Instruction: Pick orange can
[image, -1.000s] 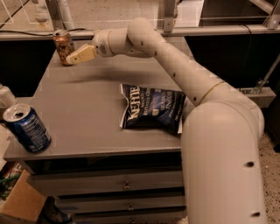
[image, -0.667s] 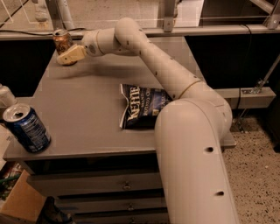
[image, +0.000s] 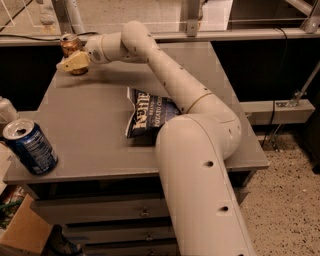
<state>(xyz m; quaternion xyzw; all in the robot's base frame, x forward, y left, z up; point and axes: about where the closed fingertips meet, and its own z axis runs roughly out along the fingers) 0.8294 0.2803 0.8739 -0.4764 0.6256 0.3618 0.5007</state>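
- While only the camera view is available, it takes in the whole bench top, so every note below comes from it.
- Landmark: chip bag, dark blue, lying flat mid-bench. Its right part is hidden under the arm.
- orange can: upright at the bench's far-left corner, well beyond the chip bag and to its left in view. Its silver top shows, but its lower body is behind the hand.
- hand: also far-left of the chip bag, right at the orange can, overlapping its lower half from the near side. It looks touching or nearly so. Cannot tell whether the hand is open, closed or already gripping.
- blue can: upright, near-left of the chip bag at the bench's front edge, well apart from the hand. Not the target.
- Step in hand, my read: securing the grasp on the orange can. No lift yet, as the can appears to sit on the bench.
- Doing it well:
  - centre the hand on the can body, mid-height rather than low, so it doesn't tip
  - no sideways shove, since the can is close to the bench's far edge and could slide off
  - squeeze modestly, as a thin can likely dents
  - lift straight up before pulling back over the chip bag
- Arm pose: the big base link rises at the near-right of the chip bag. The long upper link runs diagonally over the bag toward the far-left, and the wrist bends down-left into the hand. It looks close to full reach, so I'd expect little margin for outward correction.
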